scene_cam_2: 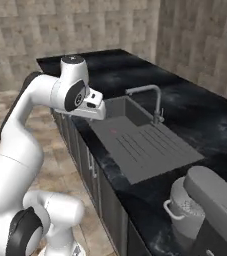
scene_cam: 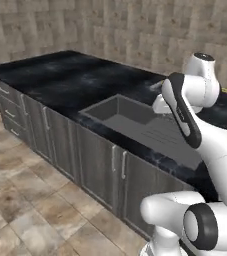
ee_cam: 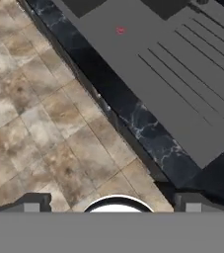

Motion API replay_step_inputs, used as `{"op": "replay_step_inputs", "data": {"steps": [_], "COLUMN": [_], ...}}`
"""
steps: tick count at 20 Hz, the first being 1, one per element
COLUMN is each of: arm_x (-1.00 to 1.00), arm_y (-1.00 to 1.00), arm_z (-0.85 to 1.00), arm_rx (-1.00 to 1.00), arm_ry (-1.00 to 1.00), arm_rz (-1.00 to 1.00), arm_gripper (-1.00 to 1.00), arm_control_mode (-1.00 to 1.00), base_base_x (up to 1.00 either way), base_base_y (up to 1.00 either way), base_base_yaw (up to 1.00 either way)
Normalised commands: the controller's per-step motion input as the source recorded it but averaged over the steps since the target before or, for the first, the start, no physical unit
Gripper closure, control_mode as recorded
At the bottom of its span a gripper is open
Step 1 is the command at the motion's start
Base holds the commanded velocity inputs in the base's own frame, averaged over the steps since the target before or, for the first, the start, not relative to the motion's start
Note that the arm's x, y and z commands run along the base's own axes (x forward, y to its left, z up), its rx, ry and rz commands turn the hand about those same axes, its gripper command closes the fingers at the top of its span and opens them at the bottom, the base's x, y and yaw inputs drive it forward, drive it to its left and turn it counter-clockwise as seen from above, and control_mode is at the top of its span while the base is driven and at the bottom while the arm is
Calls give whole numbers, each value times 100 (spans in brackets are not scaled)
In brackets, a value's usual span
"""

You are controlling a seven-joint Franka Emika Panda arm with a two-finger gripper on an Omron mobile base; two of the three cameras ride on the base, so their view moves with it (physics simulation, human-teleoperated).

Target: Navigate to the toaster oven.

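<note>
Jaws apart, empty, over sink [ee_cam: 172,74] edge; right base view adds faucet [scene_cam_2: 150,100], stand mixer [scene_cam_2: 210,210].

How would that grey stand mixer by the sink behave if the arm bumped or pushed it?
The stand mixer looks bulky, with a thick head over its bowl, so it is probably heavy and would resist a light nudge. That head sits high, so a push up there might tip it rather than slide it. On the glossy countertop, a low push would more likely slide it.

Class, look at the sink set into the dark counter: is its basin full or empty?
Empty. The sink shows bare grey basin walls and floor in both base views, with no water or dishes, and the ribbed drainboard beside it is bare too.
</note>
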Motion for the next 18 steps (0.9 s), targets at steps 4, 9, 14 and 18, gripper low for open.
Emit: {"op": "replay_step_inputs", "data": {"steps": [4,9,14,18], "arm_x": [0,0,0,0], "arm_y": [0,0,0,0], "arm_z": [0,0,0,0], "arm_rx": [0,0,0,0], "arm_ry": [0,0,0,0], "arm_rz": [0,0,0,0], "arm_gripper": [-100,-100,-100,-100], "arm_control_mode": [100,100,100,100], "base_base_x": [0,0,0,0], "base_base_y": [34,34,28,0], "base_base_yaw": [98,97,83,0]}}
